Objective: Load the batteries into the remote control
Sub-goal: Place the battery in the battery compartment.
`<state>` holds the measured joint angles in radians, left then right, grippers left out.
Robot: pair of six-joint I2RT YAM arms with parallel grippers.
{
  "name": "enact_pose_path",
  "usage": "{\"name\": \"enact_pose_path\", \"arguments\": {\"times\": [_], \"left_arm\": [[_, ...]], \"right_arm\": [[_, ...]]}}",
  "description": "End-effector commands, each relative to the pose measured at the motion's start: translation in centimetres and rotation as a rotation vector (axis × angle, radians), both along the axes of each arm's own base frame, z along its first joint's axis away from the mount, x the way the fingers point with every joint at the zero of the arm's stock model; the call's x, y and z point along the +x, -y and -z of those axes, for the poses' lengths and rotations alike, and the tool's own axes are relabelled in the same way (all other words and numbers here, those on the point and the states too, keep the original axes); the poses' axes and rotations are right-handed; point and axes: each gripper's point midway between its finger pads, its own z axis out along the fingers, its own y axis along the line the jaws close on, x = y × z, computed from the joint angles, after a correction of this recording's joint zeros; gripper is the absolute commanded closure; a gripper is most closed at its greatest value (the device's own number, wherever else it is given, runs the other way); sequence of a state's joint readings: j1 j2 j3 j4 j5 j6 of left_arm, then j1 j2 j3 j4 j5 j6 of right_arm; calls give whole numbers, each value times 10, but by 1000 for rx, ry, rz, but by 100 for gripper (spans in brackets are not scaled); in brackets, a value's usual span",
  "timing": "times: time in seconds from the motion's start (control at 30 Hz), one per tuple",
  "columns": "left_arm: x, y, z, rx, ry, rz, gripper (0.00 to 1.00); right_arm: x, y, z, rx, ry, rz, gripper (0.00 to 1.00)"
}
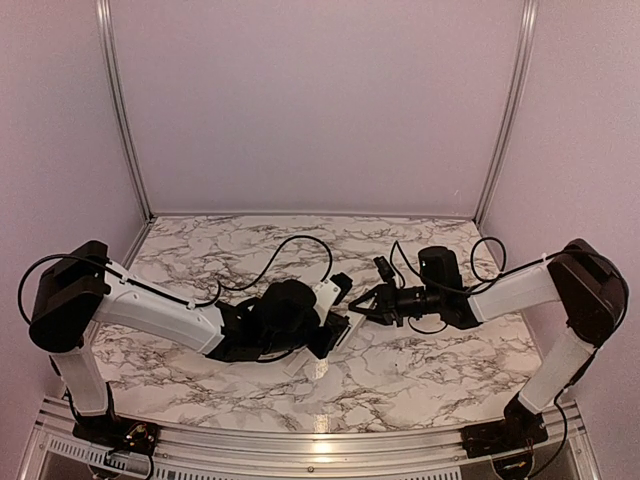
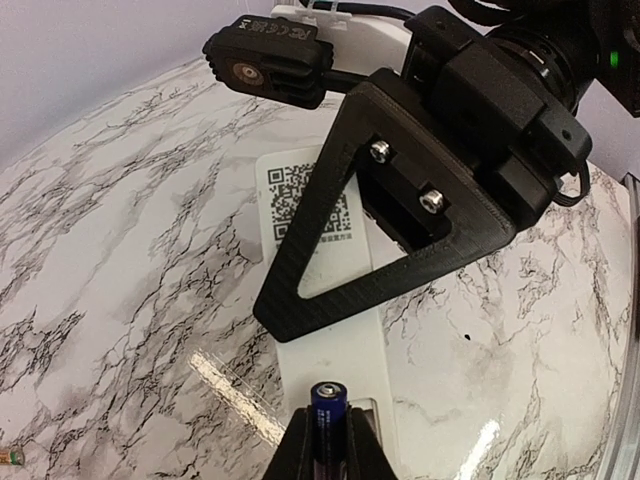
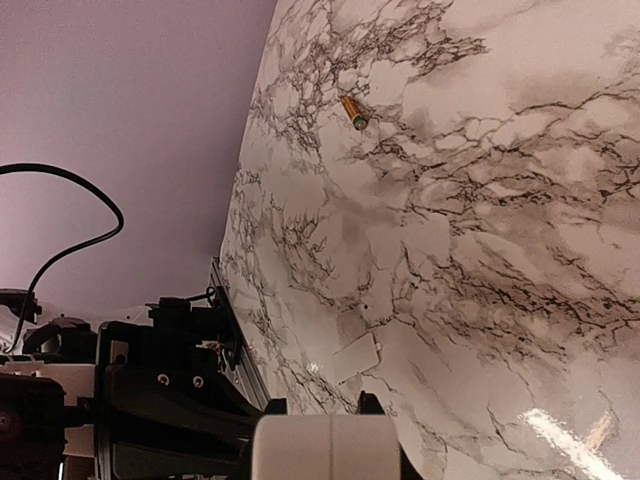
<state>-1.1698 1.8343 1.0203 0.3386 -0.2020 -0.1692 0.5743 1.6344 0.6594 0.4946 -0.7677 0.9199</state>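
The remote control (image 2: pixel 335 350) is a slim white bar lying back-up over the marble table, with a QR label (image 2: pixel 298 200) and a recess (image 2: pixel 368 410) at its near end. My left gripper (image 2: pixel 328 440) is shut on a blue battery (image 2: pixel 328 405), whose tip hangs just over that recess. My right gripper (image 3: pixel 321 404) is shut on the remote's far end (image 3: pixel 330 445); one of its black triangular fingers (image 2: pixel 300 290) crosses the label. A second, gold battery (image 3: pixel 352 112) lies loose on the table.
A short white cover plate (image 3: pixel 355 357) lies flat on the marble beyond the remote's end. The right arm's wrist camera (image 2: pixel 265 60) and cables hang close above the remote. Aluminium rails border the table (image 1: pixel 420 380).
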Motion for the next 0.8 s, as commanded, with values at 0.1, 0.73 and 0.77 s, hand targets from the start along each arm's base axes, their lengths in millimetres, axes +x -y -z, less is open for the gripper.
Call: {"name": "enact_pose_path", "arguments": {"times": [0.1, 0.73, 0.77], "left_arm": [[4, 0, 12, 57, 18, -9, 96], [9, -16, 25, 109, 14, -74, 74], [9, -16, 24, 111, 15, -75, 73]], "right_arm": [[-4, -7, -3, 32, -9, -26, 100], [-5, -8, -5, 50, -9, -29, 100], [-5, -8, -5, 49, -9, -29, 100]]}}
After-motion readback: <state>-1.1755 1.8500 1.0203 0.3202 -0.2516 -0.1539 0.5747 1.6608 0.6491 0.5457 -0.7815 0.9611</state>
